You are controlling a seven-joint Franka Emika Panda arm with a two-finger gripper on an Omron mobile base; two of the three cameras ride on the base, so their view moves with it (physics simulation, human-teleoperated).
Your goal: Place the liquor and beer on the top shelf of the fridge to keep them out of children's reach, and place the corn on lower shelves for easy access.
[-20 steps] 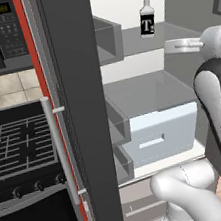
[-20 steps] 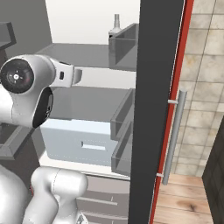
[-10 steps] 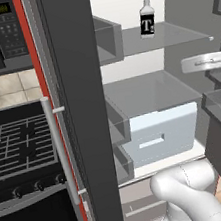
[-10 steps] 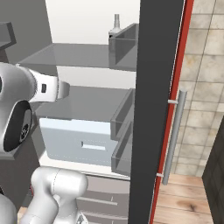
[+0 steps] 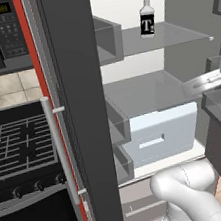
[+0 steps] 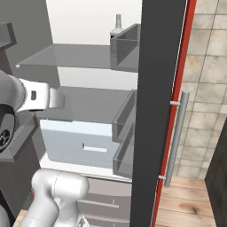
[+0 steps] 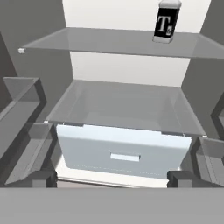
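1. Hand view: small pale clear liquor bottle with a square black label bearing a white T [image 7: 166, 22] standing upright above and ahead of the gripper [image 7: 111, 178], to its right, on the highest translucent grey shelf slab [image 7: 87, 41] of the tall dark grey fridge [image 5: 85, 111].
2. Placed there, presumably, to keep it out of children's reach, so that share of the task looks done.
3. Beer and corn not made out; both judged yet to be fetched.
4. Below that slab and straight ahead of the gripper: lower grey shelf [image 7: 124, 105] bare, with white drawer [image 7: 124, 153] under it, directly in front of the fingertips [image 7: 41, 177].
5. Grey door bins [image 7: 24, 103] to either side of the gripper.
6. Gripper released, jaws spread wide and holding nothing, dark tips well apart at the bottom of the hand view.
7. Left base view: hand [image 5: 204, 82] reaching level toward the fridge interior at the height of the lower shelf, well below the liquor bottle.
8. Right base view: same hand [image 6: 42, 97] pointing horizontally at the opening, white arm folded low beneath it, apart from every shelf.
9. Pose reads as clear of the fridge, ready for the next item.
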